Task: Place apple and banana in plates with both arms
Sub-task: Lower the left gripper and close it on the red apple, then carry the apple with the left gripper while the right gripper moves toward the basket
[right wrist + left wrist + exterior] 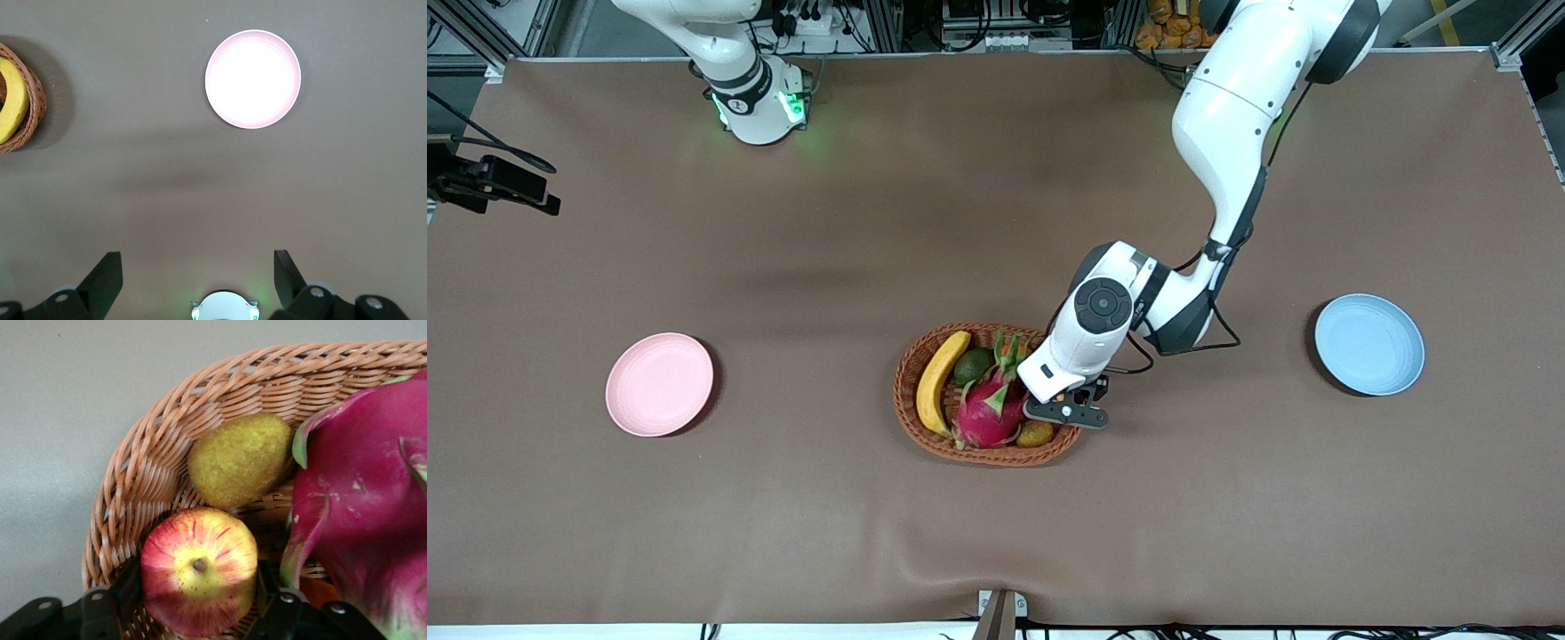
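Apple [199, 570] is sitting in the woven basket [911, 369], at the basket end toward the left arm's end of the table, hidden under the arm in the front view. The left gripper [197, 600] is reaching down into that end; its fingers [127, 587] are standing on either side of the apple, spread about the apple's width, right against its skin or nearly so, so I cannot tell a firm clamp from a close straddle. A yellow-green pear-like fruit [239, 459] is lying just beside the apple, and the dragon fruit [991, 411] is crowding it from the basket's middle. The basket wall is curving close around the apple, leaving little side room.

Banana [935, 380] is lying along the basket's rim on the side toward the right arm's end, beside a dark green fruit [972, 364].

The basket is sitting mid-table, closer to the front-camera edge. Pink plate [660, 384] is lying bare toward the right arm's end, blue plate [1369, 344] bare toward the left arm's end, both well apart from the basket, with open brown tabletop [783, 516] between and around them.

The right gripper [198, 280] is waiting high over the table with the pink plate below it, fingers spread wide, holding nothing.
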Controlling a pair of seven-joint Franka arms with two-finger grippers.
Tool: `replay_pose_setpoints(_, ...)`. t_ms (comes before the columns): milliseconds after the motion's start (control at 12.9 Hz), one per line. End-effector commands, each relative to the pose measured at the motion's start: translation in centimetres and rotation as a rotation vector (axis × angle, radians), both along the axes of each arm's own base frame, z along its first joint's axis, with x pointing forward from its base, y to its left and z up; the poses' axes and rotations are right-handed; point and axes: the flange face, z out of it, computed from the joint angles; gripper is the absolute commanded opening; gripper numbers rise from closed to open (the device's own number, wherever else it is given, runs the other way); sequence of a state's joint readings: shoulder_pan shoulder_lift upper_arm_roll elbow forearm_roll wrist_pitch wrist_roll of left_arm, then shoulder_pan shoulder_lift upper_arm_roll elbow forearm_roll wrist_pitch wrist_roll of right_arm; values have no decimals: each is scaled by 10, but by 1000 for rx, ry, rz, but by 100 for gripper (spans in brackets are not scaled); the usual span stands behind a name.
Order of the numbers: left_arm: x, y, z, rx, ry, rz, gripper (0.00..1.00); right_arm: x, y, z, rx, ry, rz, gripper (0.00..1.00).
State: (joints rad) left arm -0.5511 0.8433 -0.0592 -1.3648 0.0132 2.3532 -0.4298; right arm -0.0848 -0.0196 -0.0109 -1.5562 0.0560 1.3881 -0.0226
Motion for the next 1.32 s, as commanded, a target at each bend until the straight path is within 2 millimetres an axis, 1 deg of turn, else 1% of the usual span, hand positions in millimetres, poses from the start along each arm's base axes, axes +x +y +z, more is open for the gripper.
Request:
replay_pose_setpoints(0,6,1,11,2,-27,-9,16,1,1,1,17,-2,9,100)
replay_pose_setpoints(233,6,5,46,14,-3,-1,13,2,3,1,17,0,13,100)
replay_pose_setpoints(388,8,11,78,7,-11,13,13,3,9,-2,28,3,22,100)
replay_pose_setpoints(466,15,27,96,10,-12,35,13,4,11,-3,36,6,24,100)
replay_pose_setpoints(544,19,39,112,14,-6,47,13,6,14,-5,38,9,27,100)
replay_pose_setpoints(621,20,48,128,18,-5,58,13,6,20,-6,36,11,29,100)
replay_pose_setpoints(699,23,63,142,37,3,67,13,7,29,-6,36,10,44,100)
replay_pose_setpoints(777,26,81,154,51,20,77,12,7,32,-6,35,9,47,100)
replay_pose_setpoints(854,31,106,163,66,34,73,12,8,36,-7,33,12,38,100)
replay_pose_setpoints(1010,39,163,176,80,48,77,12,12,55,-9,24,8,16,100)
replay_pose_setpoints(1087,40,194,178,84,57,90,12,14,65,-13,19,14,2,100)
replay_pose_setpoints(1165,36,215,179,90,62,69,12,16,78,-14,16,7,4,100)
replay_pose_setpoints(1243,32,243,180,98,70,53,12,21,91,-22,14,9,14,100)
